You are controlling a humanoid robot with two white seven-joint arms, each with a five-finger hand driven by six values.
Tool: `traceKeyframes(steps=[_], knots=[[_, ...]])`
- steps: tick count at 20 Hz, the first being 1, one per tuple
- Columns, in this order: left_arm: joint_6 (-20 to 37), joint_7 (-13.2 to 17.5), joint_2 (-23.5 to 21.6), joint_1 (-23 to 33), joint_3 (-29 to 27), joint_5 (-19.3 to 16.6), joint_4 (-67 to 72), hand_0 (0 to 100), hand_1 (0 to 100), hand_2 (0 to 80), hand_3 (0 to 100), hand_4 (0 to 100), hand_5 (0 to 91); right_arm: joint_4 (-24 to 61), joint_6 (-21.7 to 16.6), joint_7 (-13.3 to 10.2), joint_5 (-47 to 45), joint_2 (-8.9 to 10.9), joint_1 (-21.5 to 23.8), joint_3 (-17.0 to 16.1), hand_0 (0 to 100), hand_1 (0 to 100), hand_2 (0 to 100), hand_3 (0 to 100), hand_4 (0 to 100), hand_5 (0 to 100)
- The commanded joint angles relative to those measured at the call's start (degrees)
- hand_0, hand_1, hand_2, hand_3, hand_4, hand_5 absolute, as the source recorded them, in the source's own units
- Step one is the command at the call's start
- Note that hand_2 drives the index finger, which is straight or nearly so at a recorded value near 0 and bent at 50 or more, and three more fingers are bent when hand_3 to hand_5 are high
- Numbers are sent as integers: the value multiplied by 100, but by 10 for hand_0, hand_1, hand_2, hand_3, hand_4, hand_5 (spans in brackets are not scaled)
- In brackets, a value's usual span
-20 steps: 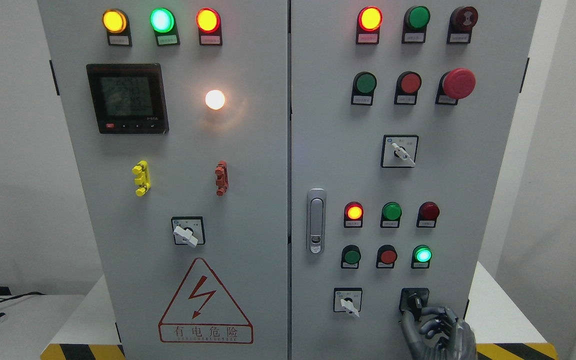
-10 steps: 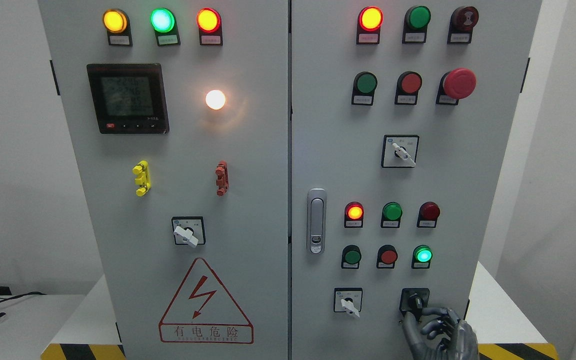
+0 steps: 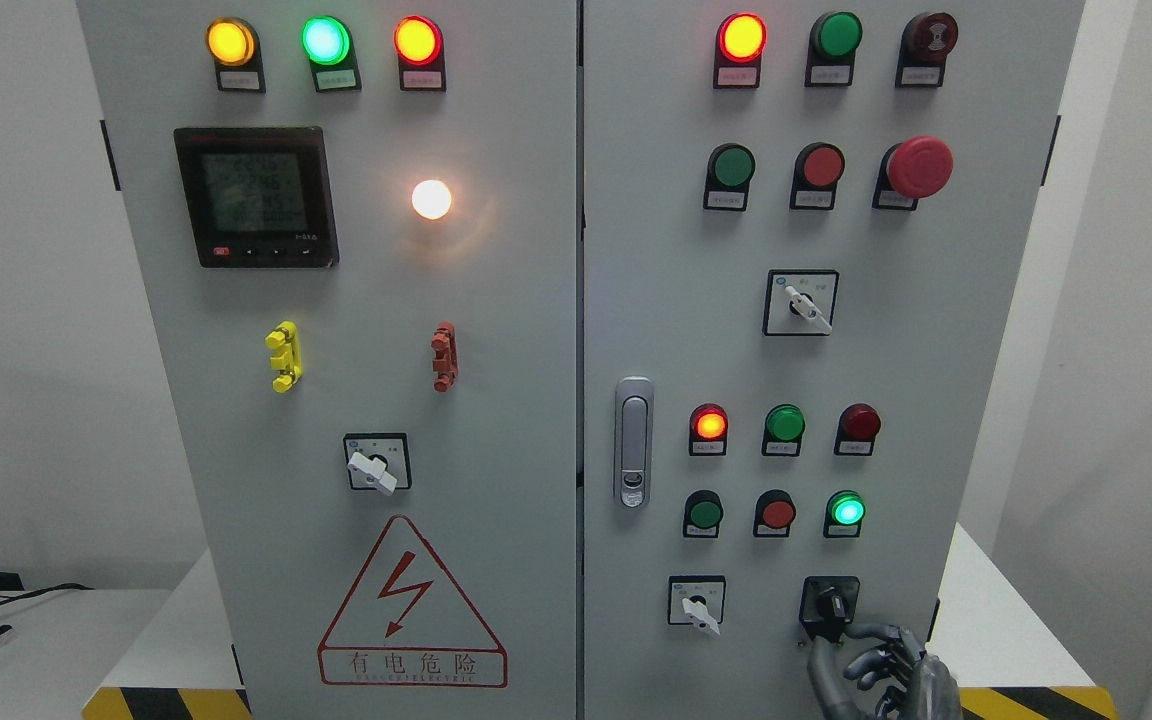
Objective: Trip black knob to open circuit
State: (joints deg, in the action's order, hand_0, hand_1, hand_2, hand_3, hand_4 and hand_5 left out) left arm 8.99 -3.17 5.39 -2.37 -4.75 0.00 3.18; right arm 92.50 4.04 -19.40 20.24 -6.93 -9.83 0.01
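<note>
one hand is at work here, and by our reading the turn is finished and the hand is withdrawing. the black knob point(image 3: 829, 603) sits in a black square plate at the lower right of the right cabinet door point(image 3: 936, 350), just right of a white selector switch point(image 3: 696, 603) and directly below a lit green lamp point(image 3: 845, 510). its short handle points up and slightly left. we cannot say from its angle alone whether it has been tripped, since no position marks are readable. the green lamp above glows and a red lamp point(image 3: 707, 424) higher up glows too, so nothing on the panel tells us the circuit has opened. we judge that the turn is done, and only withdrawing the hand remains.

our right hand point(image 3: 881, 668) comes up from the bottom edge at the right, just under the knob. its fingers point(image 3: 871, 633) are curled loosely, not spread. the uppermost one reaches left along the lower edge of the knob's plate, its tip close to the base of the knob. the thumb stands upright on the left side below the plate. whether any finger truly touches the handle we cannot tell. it does not look like a closed pinch on it. the left hand is out of sight.
</note>
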Motion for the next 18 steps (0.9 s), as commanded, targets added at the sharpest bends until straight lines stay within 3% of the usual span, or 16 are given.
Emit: traceKeyframes(steps=[1, 3, 4, 6, 7, 8, 12, 13, 14, 16, 18], knots=[[-3, 1, -3, 0, 0, -176, -2, 120, 389, 0, 0, 0, 0, 66, -455, -3, -11, 121, 331, -106, 328, 754, 409, 712, 754, 898], [-3, 1, -3, 0, 0, -176, -2, 120, 389, 0, 0, 0, 0, 154, -763, 6, -11, 130, 481, -124, 336, 744, 359, 671, 674, 786], [-3, 1, 6, 0, 0, -176, -2, 120, 389, 0, 0, 0, 0, 233, -860, 6, -20, 147, 612, -132, 339, 722, 335, 631, 615, 657], [-3, 1, 6, 0, 0, -176, -2, 120, 389, 0, 0, 0, 0, 400, -1036, 84, -64, 148, 823, -133, 350, 676, 312, 592, 566, 578], [-3, 1, -3, 0, 0, -176, 7, 120, 389, 0, 0, 0, 0, 496, -1141, 233, -82, 148, 938, -141, 318, 634, 299, 553, 516, 525], [-3, 1, -3, 0, 0, -176, 7, 120, 389, 0, 0, 0, 0, 610, -1282, 408, -90, 156, 1104, -150, 305, 529, 270, 490, 443, 452], [-3, 1, -3, 0, 0, -176, -2, 120, 389, 0, 0, 0, 0, 813, -2002, 1234, -634, 200, 1614, -185, 320, 447, 148, 298, 272, 294], [-3, 1, 6, 0, 0, -176, 7, 120, 389, 0, 0, 0, 0, 883, -2108, 1437, -775, 253, 1737, -185, 316, 423, 86, 226, 194, 207], [-3, 1, -3, 0, 0, -176, -2, 120, 389, 0, 0, 0, 0, 945, -2188, 1604, -915, 279, 1852, -185, 315, 414, 76, 212, 185, 202], [-3, 1, 6, 0, 0, -176, 7, 120, 389, 0, 0, 0, 0, 1059, -2250, 1851, -1118, 341, 2028, -176, 308, 326, 0, 87, 46, 47], [-3, 1, -3, 0, 0, -176, 7, 120, 389, 0, 0, 0, 0, 1156, -2250, 1896, -1303, 420, 2151, -150, 290, 266, 0, 42, 3, 0]])
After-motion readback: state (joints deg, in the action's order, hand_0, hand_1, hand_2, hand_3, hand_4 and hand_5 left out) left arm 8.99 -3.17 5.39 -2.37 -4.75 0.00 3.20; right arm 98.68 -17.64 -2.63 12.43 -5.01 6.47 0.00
